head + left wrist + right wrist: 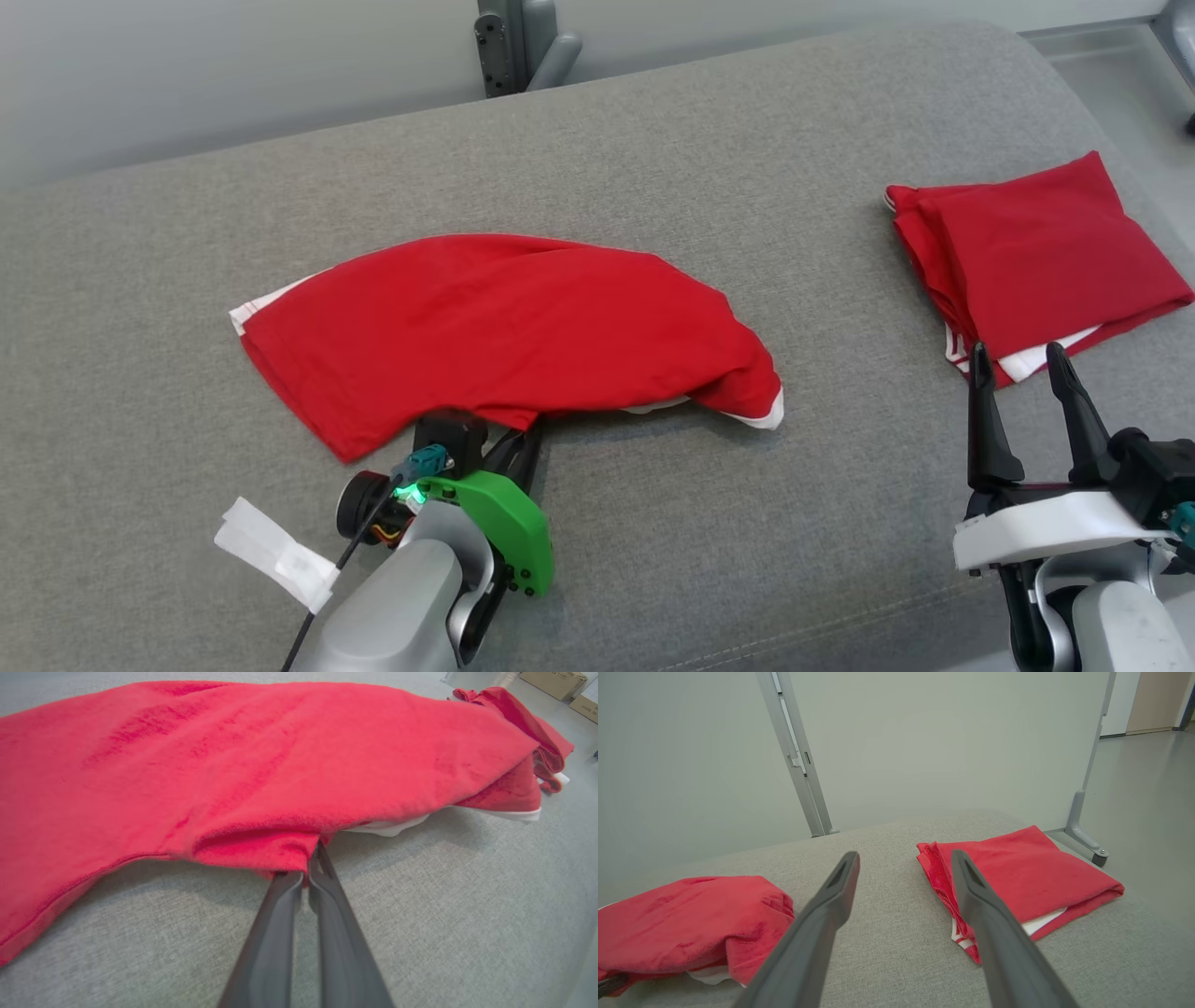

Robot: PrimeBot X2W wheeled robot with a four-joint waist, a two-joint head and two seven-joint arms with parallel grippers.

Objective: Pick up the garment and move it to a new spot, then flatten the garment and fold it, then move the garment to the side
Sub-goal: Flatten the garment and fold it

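Observation:
A red garment point(504, 327) with white trim lies folded over in a loose half-moon on the grey cushion point(653, 523). My left gripper point(518, 439) is at its near edge, fingers pushed under the hem. In the left wrist view the left gripper point(310, 865) is shut on the red garment point(261, 765), whose hem is bunched over the fingertips. My right gripper point(1018, 359) stands open at the lower right, empty, its tips just short of a second, folded red garment. In the right wrist view the red garment point(686, 919) sits at the lower left.
A folded red garment point(1036, 257) lies at the right of the cushion, also the folded red garment point(1027, 877). A white tag point(275, 551) hangs off my left arm's cable. A grey metal post foot point(523, 42) stands behind the cushion. Cardboard boxes point(556, 681) sit on the floor.

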